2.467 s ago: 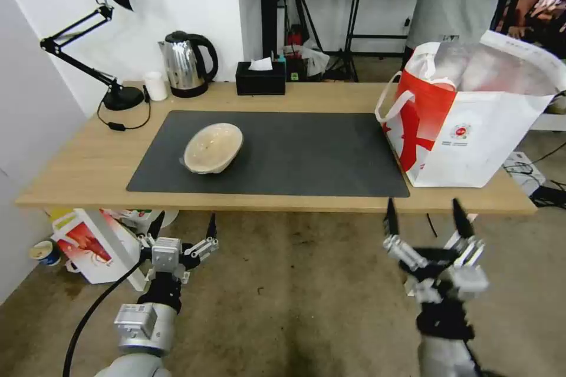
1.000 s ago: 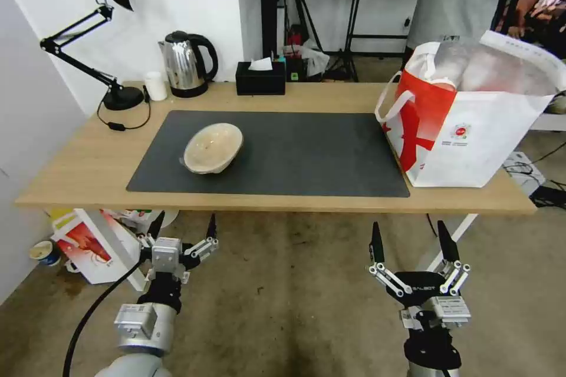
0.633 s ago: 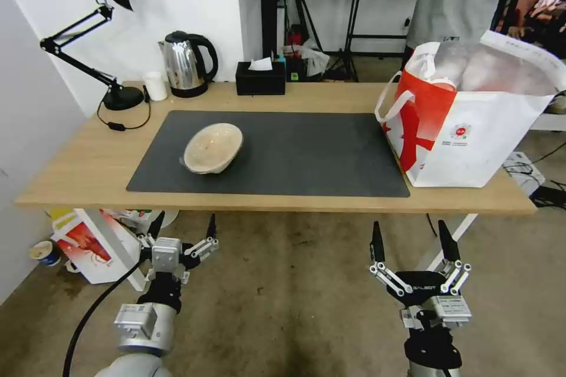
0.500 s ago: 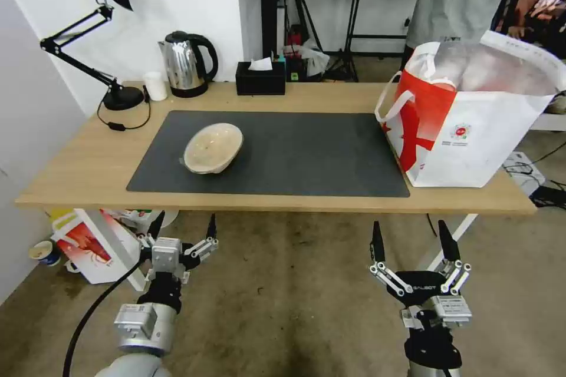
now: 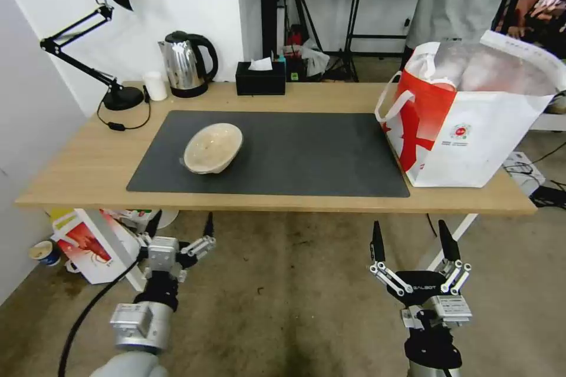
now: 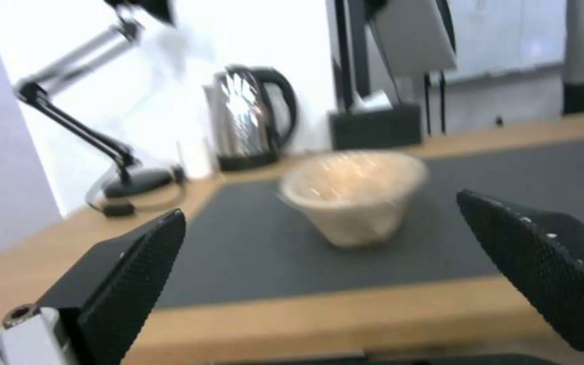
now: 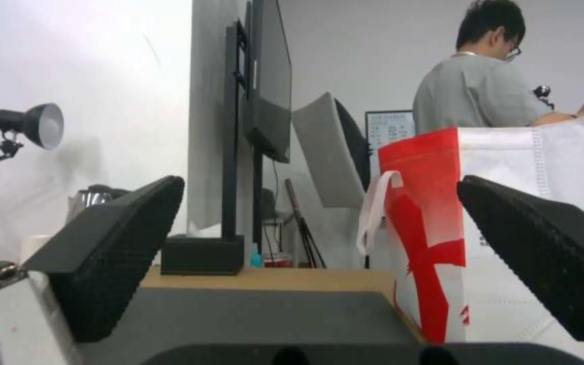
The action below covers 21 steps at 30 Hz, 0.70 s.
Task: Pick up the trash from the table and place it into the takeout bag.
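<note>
Head view: beige bowl (image 5: 213, 147) on desk (image 5: 82, 171) mat's left part; takeout bag (image 5: 471, 129) at right edge, contents hidden. Left gripper (image 5: 180, 230) and right gripper (image 5: 413, 241) below front edge, jaws apart.

The right gripper (image 5: 415, 234) carries "GALBOT" on its black body. The takeout bag (image 5: 471, 147) bears a small round red logo, too small to read.

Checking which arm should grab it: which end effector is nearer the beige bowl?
Left. The left end effector hangs open below the table edge, just in front of the beige bowl. The right end effector, also open, sits off toward the takeout bag.
</note>
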Tool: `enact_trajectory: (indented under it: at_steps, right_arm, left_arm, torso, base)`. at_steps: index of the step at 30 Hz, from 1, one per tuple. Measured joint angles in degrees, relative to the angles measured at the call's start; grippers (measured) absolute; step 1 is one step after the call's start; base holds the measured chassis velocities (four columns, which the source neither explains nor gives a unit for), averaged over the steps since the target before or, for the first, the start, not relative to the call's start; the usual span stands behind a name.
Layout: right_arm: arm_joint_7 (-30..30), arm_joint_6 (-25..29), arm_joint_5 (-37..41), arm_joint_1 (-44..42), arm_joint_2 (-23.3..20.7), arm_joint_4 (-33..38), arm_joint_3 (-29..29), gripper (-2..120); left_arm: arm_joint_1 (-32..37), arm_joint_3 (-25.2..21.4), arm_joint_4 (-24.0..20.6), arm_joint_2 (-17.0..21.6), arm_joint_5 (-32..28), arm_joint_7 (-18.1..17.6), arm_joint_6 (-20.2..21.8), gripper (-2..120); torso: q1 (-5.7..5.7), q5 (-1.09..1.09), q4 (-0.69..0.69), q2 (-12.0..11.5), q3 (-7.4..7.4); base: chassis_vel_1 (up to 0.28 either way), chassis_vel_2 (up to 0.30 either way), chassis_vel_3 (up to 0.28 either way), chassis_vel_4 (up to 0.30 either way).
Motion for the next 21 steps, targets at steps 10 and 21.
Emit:
enact_trajectory:
  at_steps: [10,21]
  right_arm:
    - [0.0,0.0,0.0,0.0,0.0,0.0,0.0,100]
    - [0.0,0.0,0.0,0.0,0.0,0.0,0.0,100]
  left_arm:
    - [-6.1,-14.4,8.7,0.2,-10.1,9.4,-15.3,100]
    - [-11.4,-27.4,15.7,0.5,-20.0,18.4,-28.1,100]
  torso:
    - [0.00,0.00,0.00,0.0,0.00]
    - [0.00,-0.06,0.01,0.0,0.00]
  base:
    - [0.000,0.000,0.000,0.000]
    - [0.000,0.000,0.000,0.000]
